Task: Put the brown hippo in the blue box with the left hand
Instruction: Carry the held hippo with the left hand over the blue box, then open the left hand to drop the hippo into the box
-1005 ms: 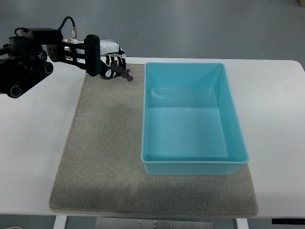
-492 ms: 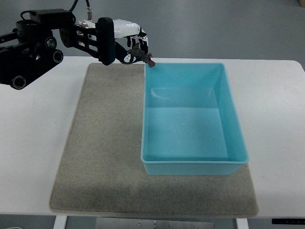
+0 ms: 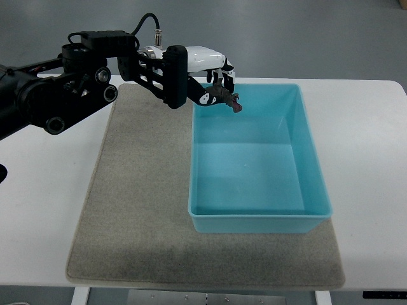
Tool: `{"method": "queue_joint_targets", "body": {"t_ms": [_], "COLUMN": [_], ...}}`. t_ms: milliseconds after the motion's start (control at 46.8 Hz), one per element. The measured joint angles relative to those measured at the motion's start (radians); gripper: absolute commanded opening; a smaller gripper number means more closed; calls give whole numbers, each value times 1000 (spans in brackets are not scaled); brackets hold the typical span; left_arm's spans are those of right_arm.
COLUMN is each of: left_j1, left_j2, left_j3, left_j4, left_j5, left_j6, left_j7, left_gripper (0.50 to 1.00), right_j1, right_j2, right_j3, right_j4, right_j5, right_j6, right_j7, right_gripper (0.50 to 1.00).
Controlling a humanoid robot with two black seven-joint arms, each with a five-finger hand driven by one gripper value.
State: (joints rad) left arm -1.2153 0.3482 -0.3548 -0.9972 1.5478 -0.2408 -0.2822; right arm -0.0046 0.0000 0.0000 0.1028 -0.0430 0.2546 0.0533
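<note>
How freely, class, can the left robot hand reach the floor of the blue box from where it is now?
Probably freely. The left robot hand, gripping the brown hippo, is already over the far left corner of the blue box, which is open-topped and holds nothing to block a descent.

Brown hippo (image 3: 226, 98) is partly covered by the left hand (image 3: 213, 79); much of it pokes out, with its head facing right. Left arm is cut off at pic's left edge. Tabletop (image 3: 44, 210) runs out of frame at its left and right edges.
</note>
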Motion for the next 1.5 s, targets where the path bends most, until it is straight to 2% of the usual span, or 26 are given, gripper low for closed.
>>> {"method": "queue_joint_targets", "body": {"t_ms": [535, 855, 877, 941, 962, 1112, 1155, 1497], "left_j1": [54, 78, 79, 81, 82, 88, 89, 91], "left_j2": [-38, -52, -52, -52, -52, -52, -52, -52], "left_j3": [9, 8, 8, 8, 8, 8, 8, 8], "left_j4": [0, 0, 0, 0, 0, 0, 1, 9], "left_j5": [0, -3, -3, -3, -3, -5, -5, -10], "left_j6": [0, 5, 5, 5, 6, 16, 17, 40], "left_j7": [0, -23, -26, -27, -27, -28, -28, -28], "left_gripper": [500, 512, 523, 623, 632, 641, 677, 679], "right_j1": [0, -1, -1, 0, 0, 0, 0, 0], "right_j2": [0, 0, 0, 0, 0, 0, 0, 0], "right_j3": [0, 0, 0, 0, 0, 0, 0, 0], "right_j4": [0, 0, 0, 0, 0, 0, 0, 0], "right_j5": [0, 0, 0, 0, 0, 0, 0, 0], "right_j6": [0, 0, 0, 0, 0, 0, 0, 0], "right_j7": [0, 0, 0, 0, 0, 0, 0, 0], "right_gripper": [936, 936, 936, 936, 936, 936, 936, 936]}}
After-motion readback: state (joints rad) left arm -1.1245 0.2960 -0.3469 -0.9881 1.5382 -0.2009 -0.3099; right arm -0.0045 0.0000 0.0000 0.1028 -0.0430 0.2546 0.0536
